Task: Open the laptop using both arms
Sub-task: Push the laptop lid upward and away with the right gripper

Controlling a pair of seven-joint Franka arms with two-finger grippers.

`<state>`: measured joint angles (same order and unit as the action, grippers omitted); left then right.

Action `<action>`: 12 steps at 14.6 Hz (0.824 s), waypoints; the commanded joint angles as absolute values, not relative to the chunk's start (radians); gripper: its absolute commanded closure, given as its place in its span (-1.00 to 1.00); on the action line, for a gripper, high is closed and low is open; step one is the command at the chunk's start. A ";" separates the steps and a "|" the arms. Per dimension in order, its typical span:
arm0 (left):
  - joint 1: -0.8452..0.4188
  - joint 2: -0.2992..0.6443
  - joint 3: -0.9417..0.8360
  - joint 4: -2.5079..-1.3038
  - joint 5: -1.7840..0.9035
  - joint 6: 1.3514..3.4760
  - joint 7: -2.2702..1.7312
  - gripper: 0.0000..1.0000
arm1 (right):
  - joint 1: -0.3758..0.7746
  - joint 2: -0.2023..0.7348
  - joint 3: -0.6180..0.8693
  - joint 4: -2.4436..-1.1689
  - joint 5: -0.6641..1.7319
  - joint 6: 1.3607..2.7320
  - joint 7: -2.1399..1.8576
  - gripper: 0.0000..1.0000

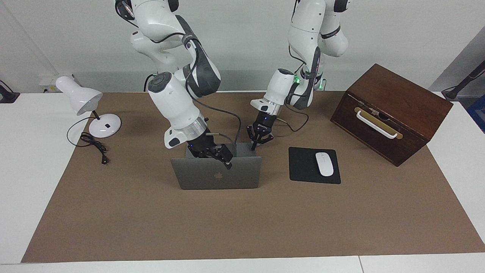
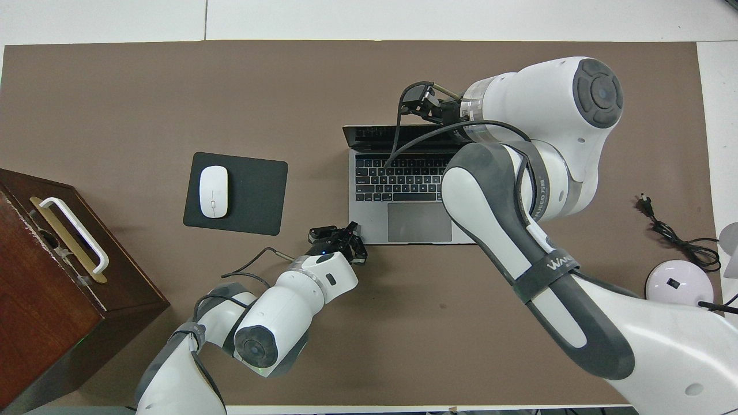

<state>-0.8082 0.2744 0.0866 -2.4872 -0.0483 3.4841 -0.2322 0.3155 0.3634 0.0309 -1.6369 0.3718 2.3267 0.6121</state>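
The silver-grey laptop (image 1: 212, 180) stands open on the brown mat, its lid upright with the apple logo turned away from the robots; the overhead view shows its keyboard (image 2: 398, 178) and trackpad. My right gripper (image 1: 228, 163) is at the lid's top edge, fingers over the edge and open; it also shows in the overhead view (image 2: 420, 102). My left gripper (image 1: 260, 143) is shut on nothing at the corner of the laptop's base nearest the robots, toward the left arm's end; it also shows in the overhead view (image 2: 337, 233).
A black mouse pad (image 1: 303, 167) with a white mouse (image 1: 324, 163) lies beside the laptop toward the left arm's end. A dark wooden box (image 1: 390, 113) with a white handle stands past it. A white desk lamp (image 1: 81, 98) and its cable (image 1: 94, 146) are at the right arm's end.
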 commanded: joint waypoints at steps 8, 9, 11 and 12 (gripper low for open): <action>-0.818 0.305 0.101 -2.474 -0.066 3.501 -0.206 1.00 | 0.296 0.413 0.041 -1.520 0.341 2.227 0.627 -1.00; -0.818 0.304 0.101 -2.473 -0.066 3.501 -0.206 1.00 | 0.296 0.413 0.041 -1.520 0.339 2.227 0.627 -1.00; -0.818 0.302 0.101 -2.474 -0.066 3.501 -0.206 1.00 | 0.291 0.416 0.043 -1.519 0.312 2.223 0.626 -1.00; -0.818 0.302 0.101 -2.474 -0.066 3.501 -0.204 1.00 | 0.287 0.417 0.043 -1.514 0.311 2.217 0.626 -1.00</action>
